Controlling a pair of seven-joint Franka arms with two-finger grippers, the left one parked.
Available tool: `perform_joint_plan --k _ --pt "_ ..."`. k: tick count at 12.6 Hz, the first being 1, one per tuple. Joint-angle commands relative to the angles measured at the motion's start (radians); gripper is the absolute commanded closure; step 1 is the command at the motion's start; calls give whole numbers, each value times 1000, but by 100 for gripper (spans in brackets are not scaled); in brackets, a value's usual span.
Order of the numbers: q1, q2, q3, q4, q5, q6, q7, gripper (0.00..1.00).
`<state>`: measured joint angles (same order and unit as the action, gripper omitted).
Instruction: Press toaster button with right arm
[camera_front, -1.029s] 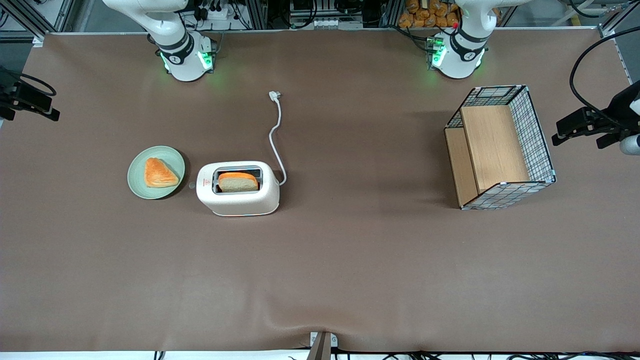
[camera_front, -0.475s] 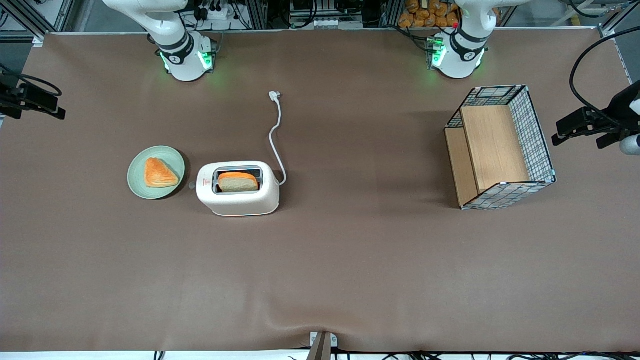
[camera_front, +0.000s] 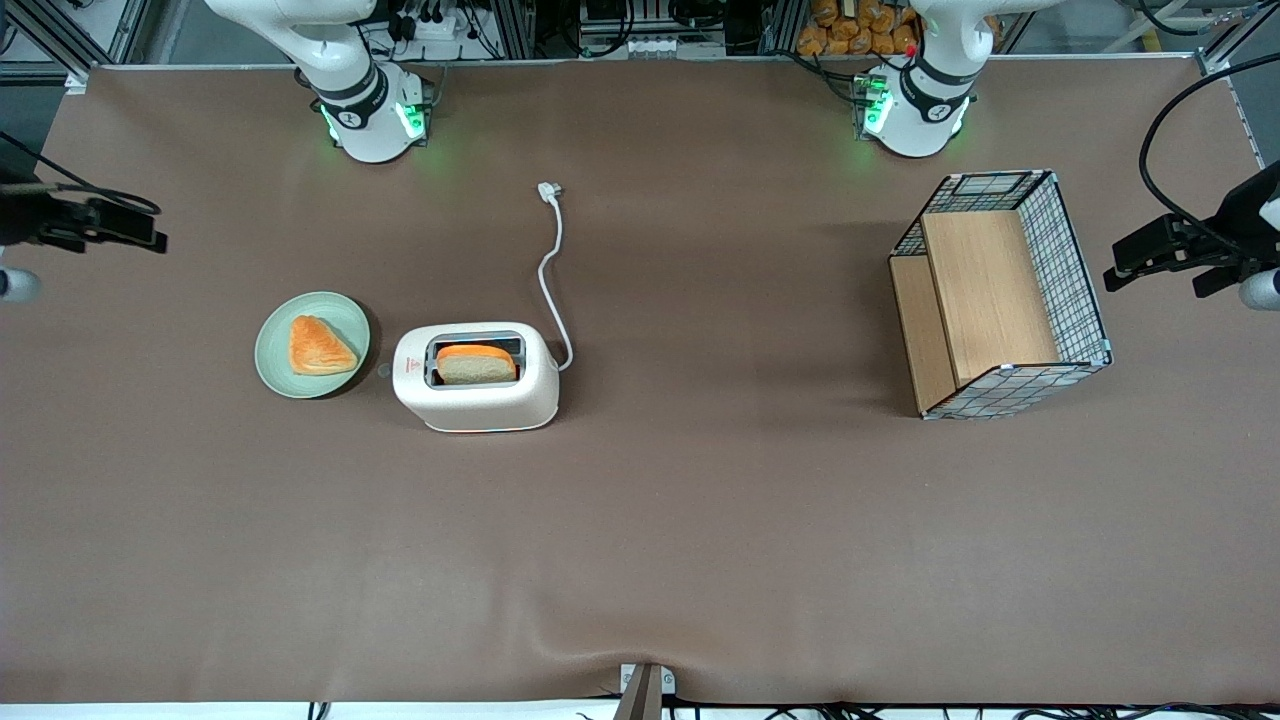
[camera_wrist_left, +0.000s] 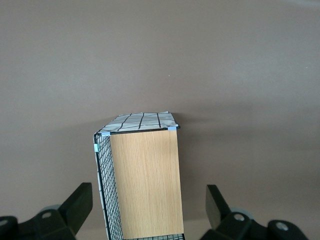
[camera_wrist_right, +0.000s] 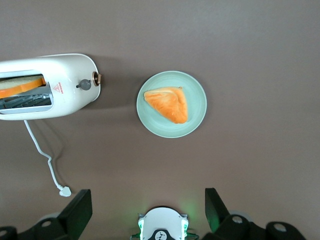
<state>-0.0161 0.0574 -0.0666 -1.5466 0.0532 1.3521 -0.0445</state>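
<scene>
The cream-white toaster (camera_front: 476, 378) stands mid-table with a slice of bread in its slot. It also shows in the right wrist view (camera_wrist_right: 47, 86). The toaster button (camera_front: 384, 371) is a small grey knob on the narrow end with the red mark, facing the plate; the wrist view shows it too (camera_wrist_right: 85, 84). My right arm's gripper (camera_front: 140, 232) hangs high at the working arm's end of the table, well apart from the toaster and farther from the front camera than the plate. Its fingers stand wide open and empty (camera_wrist_right: 145, 212).
A green plate (camera_front: 275, 372) with a piece of pastry (camera_front: 318, 346) lies close beside the button end. The white cord (camera_front: 552, 270) and plug run from the toaster toward the arm bases. A wire-and-wood basket (camera_front: 1000, 295) stands toward the parked arm's end.
My right gripper has moved inward from the table's edge toward the plate and toaster. The toaster, plate and basket have not moved.
</scene>
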Motion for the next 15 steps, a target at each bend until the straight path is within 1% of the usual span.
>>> perform_joint_plan --k 1,2,3,4,5,7,11,15 --pt "-4 -8 5 -98 57 63 17 14" --pt "-4 5 5 -112 85 83 17 32" --pt "-4 33 5 -118 111 87 17 58" --pt "-4 63 5 -119 144 87 15 87" --pt "-5 96 5 -124 175 87 17 100" --pt "1 134 5 -154 227 132 15 100" --pt "70 156 5 -260 240 353 15 100" --pt "114 216 8 -265 243 435 -6 100"
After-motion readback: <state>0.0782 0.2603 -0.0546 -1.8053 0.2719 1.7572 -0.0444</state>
